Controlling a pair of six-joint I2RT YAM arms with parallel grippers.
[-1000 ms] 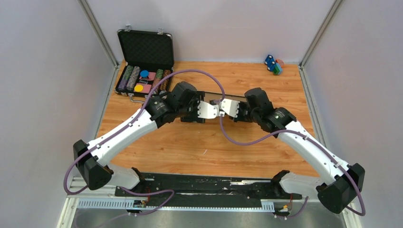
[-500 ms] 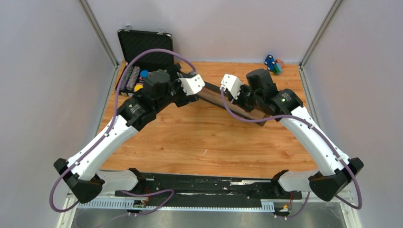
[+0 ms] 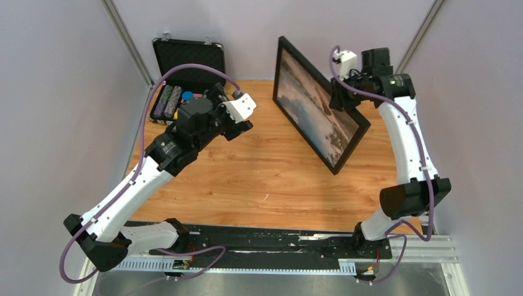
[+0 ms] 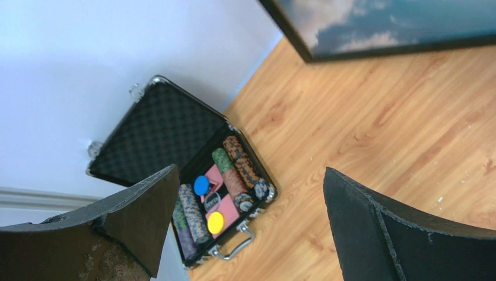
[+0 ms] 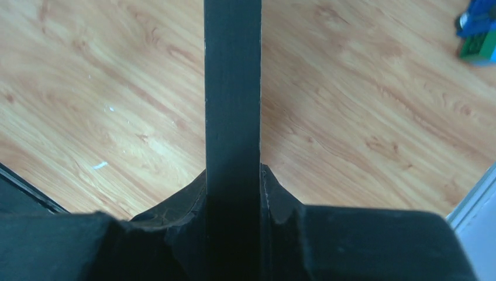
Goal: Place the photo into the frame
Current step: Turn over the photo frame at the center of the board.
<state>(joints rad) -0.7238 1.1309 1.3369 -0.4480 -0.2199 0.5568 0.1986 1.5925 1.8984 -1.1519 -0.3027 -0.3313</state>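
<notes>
My right gripper (image 3: 345,92) is shut on the right edge of the black-edged frame (image 3: 277,71) and holds it up off the table, tilted, at the back right. The beach photo (image 3: 311,105) shows within the frame's face, turned toward the left arm. In the right wrist view the frame's dark edge (image 5: 232,88) runs straight up from between my clamped fingers (image 5: 275,199). My left gripper (image 3: 231,117) is open and empty, left of the frame and apart from it. In the left wrist view the frame's corner (image 4: 289,30) and the photo's clouds (image 4: 398,20) show at the top.
An open black chip case (image 3: 185,80) with several chip stacks stands at the back left; it also shows in the left wrist view (image 4: 169,140). Blue and green toys (image 5: 476,35) lie near the back right corner. Grey walls close in the wooden table (image 3: 259,179).
The right arm has swung the frame up from low over the table centre to standing tilted at the back right. The left gripper has let go of it and drawn back left.
</notes>
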